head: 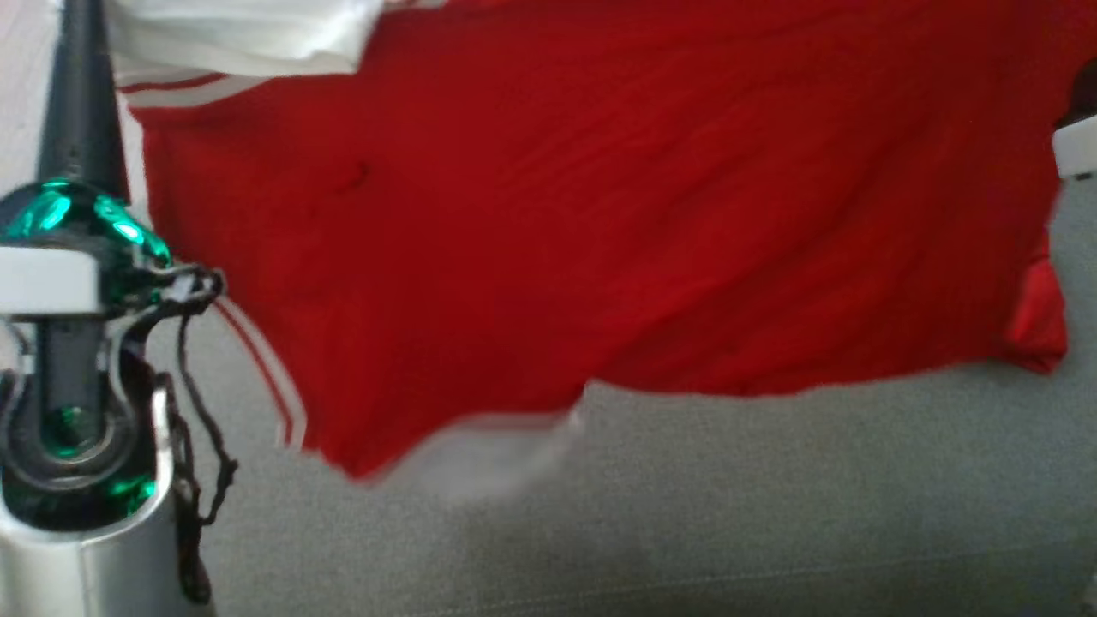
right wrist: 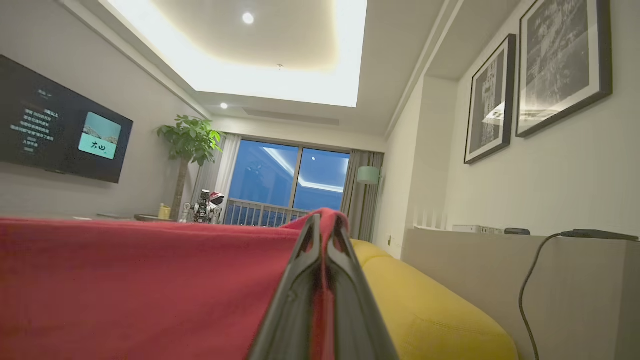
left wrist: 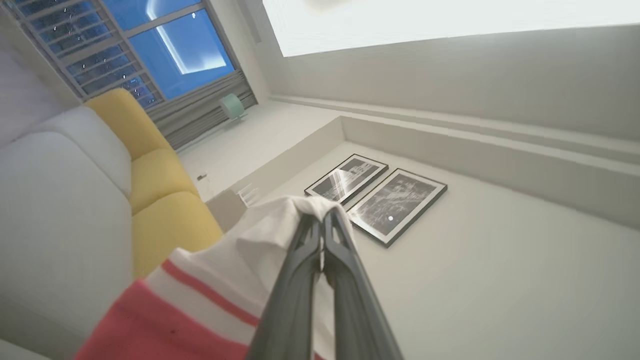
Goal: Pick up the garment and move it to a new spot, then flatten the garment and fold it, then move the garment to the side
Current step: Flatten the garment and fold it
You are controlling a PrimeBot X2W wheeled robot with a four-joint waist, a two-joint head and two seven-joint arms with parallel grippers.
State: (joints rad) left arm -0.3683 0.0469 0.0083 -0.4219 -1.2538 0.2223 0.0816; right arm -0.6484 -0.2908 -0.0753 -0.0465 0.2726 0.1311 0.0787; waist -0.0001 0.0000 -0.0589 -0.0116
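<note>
garment (head: 600,214) hangs spread in air betw both claws, over grey sofa seat (head: 771,514). risk: thin pinches only. left gripper (left wrist: 322,220) is clamped on the white trim, right gripper (right wrist: 324,222) on a red corner, so a hard tug could slip one and the cloth collapses. low hem hangs loose, may drag. seat below looks free; yellow cushion (right wrist: 425,310) near right claw.

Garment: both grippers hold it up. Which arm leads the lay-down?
Left, probably. Both hold the garment: left gripper shut on its white striped end, right gripper on a red edge. The left side sags lowest toward the grey surface, so it would touch down first.
</note>
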